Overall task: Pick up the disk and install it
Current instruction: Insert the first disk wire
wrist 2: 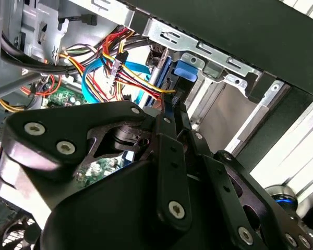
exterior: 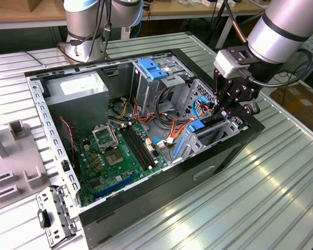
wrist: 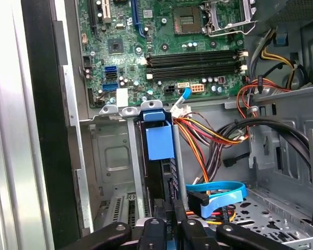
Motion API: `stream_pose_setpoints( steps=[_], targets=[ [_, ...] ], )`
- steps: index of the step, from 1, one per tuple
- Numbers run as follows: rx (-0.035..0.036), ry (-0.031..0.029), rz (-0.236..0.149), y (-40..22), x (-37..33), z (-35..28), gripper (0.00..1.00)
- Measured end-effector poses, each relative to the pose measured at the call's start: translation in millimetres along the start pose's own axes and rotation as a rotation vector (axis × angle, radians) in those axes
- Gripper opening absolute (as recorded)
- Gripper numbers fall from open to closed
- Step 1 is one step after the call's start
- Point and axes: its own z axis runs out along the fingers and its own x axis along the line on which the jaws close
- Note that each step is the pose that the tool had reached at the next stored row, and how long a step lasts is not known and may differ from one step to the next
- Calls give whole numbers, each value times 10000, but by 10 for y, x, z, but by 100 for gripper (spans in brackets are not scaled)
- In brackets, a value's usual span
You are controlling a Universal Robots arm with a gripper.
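Observation:
The disk stands on edge in a narrow metal bay at the front corner of the open computer case, on the exterior view's right. Its blue carrier end and dark edge show in both wrist views, with the blue tab against the bay's silver frame. My gripper reaches down into that bay. Its black fingers sit close on either side of the disk's edge, and the gripper looks shut on it.
A green motherboard lies on the case floor, beside a grey power supply. Bundled orange, red and blue cables run right next to the bay. A bare blue bracket tops the drive cage. A second arm's base stands behind.

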Motion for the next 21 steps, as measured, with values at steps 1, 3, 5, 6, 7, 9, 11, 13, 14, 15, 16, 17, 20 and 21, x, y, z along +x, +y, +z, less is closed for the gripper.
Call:
stream_pose_setpoints(
  steps=[1, 3, 5, 6, 7, 9, 11, 13, 14, 15, 16, 17, 20, 21],
  targets=[
    [8, 0, 98, 0, 0, 1, 18],
    [9, 0, 96, 0, 0, 1, 18],
    [-12, -1, -133, 1, 0, 1, 18],
    [-28, -1, -306, 1, -1, 0, 18],
    [-42, -2, -459, 0, 0, 0, 18],
    [-92, -5, -995, 0, 0, 1, 18],
    [-135, -8, -1458, 0, 0, 2, 18],
    [-175, -9, -1891, 0, 0, 2, 18],
    [-192, -10, -2080, 0, 0, 2, 18],
    [-207, -10, -2243, 0, 0, 2, 18],
    [-209, -10, -2267, 0, 0, 2, 18],
    [-210, -11, -2271, 0, 0, 2, 18],
    [-211, -10, -2282, 1, -4, 2, 18],
    [-211, -11, -2282, 1, -5, 2, 18]
  ],
)
